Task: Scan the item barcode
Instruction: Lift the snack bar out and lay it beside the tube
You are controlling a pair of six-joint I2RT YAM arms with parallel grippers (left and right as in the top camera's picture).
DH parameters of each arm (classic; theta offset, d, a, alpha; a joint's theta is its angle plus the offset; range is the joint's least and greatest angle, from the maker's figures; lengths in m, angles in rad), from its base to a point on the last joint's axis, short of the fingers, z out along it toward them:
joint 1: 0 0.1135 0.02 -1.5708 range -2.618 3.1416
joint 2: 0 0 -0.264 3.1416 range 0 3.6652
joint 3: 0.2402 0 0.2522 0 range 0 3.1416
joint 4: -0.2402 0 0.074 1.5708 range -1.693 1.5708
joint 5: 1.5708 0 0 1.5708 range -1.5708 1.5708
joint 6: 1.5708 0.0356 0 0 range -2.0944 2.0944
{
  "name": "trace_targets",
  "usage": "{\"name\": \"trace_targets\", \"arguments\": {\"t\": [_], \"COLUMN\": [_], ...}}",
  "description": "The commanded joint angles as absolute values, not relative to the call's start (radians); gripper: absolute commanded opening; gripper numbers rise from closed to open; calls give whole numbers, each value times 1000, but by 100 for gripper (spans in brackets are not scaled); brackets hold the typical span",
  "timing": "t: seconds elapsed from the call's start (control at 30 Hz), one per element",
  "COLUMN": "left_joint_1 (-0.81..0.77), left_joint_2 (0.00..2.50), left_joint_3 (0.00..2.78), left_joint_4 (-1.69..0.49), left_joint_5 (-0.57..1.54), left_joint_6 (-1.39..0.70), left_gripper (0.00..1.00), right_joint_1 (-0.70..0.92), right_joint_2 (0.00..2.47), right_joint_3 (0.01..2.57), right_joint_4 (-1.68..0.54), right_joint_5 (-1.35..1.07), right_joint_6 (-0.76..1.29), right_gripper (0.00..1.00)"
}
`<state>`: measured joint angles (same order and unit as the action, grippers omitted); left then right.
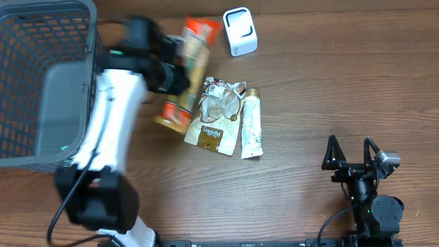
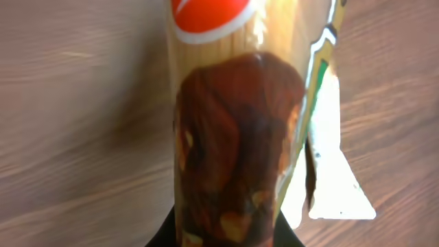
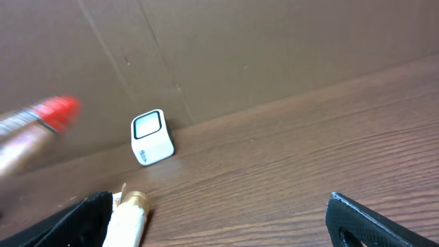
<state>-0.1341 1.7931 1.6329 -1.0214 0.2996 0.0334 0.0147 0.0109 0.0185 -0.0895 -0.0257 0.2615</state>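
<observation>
Snack pack (image 2: pixel 233 137) in left gripper (image 1: pixel 176 77), scanner (image 1: pixel 240 31) nearby

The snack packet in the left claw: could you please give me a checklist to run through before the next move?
1. Left claw shut on the snack packet: ok.
2. Barcode turned toward the scanner: cannot tell, no barcode shows in any view.
3. Scanner standing free of clutter: ok.
4. Packet lifted clear of the bag and tube: cannot tell.
5. Right claw open, parked far from the scanner: ok.
</observation>
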Motion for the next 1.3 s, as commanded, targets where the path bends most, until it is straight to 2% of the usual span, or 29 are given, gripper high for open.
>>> {"name": "trace_targets", "arguments": {"t": [0.0, 0.17, 0.47, 0.5, 0.57, 0.6, 0.63, 0.7, 0.9, 1.1, 1.27], "left_joint_1": [-250, -364, -447, -451, -456, -458, -459, -459, -441, -370, -251], "left_joint_2": [1797, 1889, 1969, 1969, 1969, 1969, 1969, 1965, 1901, 1759, 1645], "left_joint_3": [1523, 1466, 1466, 1466, 1466, 1466, 1466, 1468, 1509, 1672, 1815], "left_joint_4": [-876, -748, -744, -751, -766, -775, -786, -807, -859, -956, -1017], "left_joint_5": [342, 341, 342, 342, 353, 371, 402, 484, 533, 382, 265], "left_joint_6": [-84, -183, -233, -233, -233, -233, -229, -187, -129, -95, 17], "left_gripper": [4, 4, 6, 19, 50, 75, 86, 99, 100, 100, 100], "right_joint_1": [20, 20, 20, 20, 20, 20, 20, 20, 20, 20, 20], "right_joint_2": [3, 3, 3, 3, 3, 3, 3, 3, 3, 3, 3], "right_joint_3": [8, 8, 8, 8, 8, 8, 8, 8, 8, 8, 8], "right_joint_4": [-83, -82, -82, -83, -83, -83, -83, -83, -83, -83, -83], "right_joint_5": [-20, -20, -20, -20, -20, -20, -20, -20, -20, -20, -20], "right_joint_6": [257, 257, 257, 257, 257, 257, 257, 257, 257, 257, 257], "right_gripper": [100, 100, 100, 100, 100, 100, 100, 100, 100, 100, 100]}}
